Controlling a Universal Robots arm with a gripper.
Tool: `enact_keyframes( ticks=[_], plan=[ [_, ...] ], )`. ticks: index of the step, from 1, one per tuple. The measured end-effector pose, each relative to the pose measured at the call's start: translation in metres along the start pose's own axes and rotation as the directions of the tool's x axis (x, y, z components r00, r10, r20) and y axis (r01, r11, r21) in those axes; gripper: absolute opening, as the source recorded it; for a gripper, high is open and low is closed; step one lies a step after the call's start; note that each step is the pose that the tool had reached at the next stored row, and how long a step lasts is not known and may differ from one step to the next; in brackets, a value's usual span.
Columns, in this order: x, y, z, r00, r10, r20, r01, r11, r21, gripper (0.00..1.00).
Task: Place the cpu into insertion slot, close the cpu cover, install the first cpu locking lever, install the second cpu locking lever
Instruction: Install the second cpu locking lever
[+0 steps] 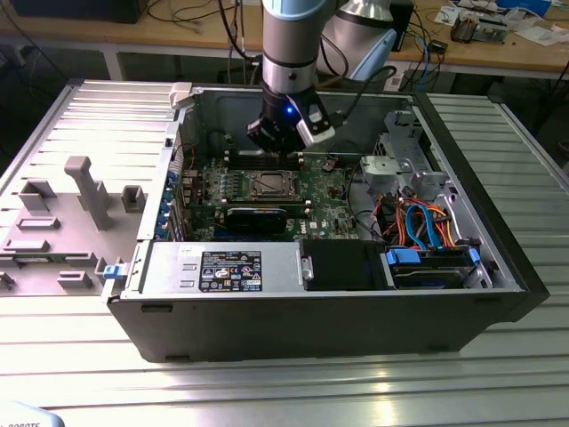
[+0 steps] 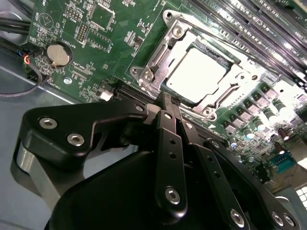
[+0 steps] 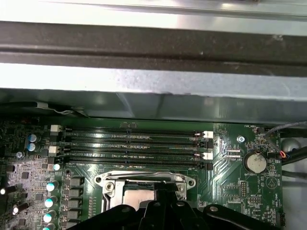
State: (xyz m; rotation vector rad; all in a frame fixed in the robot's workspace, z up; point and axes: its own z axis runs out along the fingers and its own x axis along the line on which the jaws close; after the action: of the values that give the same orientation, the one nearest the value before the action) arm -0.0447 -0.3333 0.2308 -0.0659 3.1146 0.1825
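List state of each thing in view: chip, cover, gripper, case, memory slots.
chip: seated in the socket, top showing.
cover: down over the chip.
gripper: shut, holding nothing, beside the socket.
computer case: side open, lying flat.
memory slots: all without cards.
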Motion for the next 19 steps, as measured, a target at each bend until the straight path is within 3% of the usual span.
enact_keyframes(
  ticks=[3,19],
  plan=[
    [0.0003,-0.0064,-0.0008,1.0,0.0,0.0004,0.0,1.0,-0.0073,0.11],
    [0.0004,-0.0083,-0.0009,1.0,0.0,0.0004,0.0,1.0,-0.0074,0.11]
  ],
)
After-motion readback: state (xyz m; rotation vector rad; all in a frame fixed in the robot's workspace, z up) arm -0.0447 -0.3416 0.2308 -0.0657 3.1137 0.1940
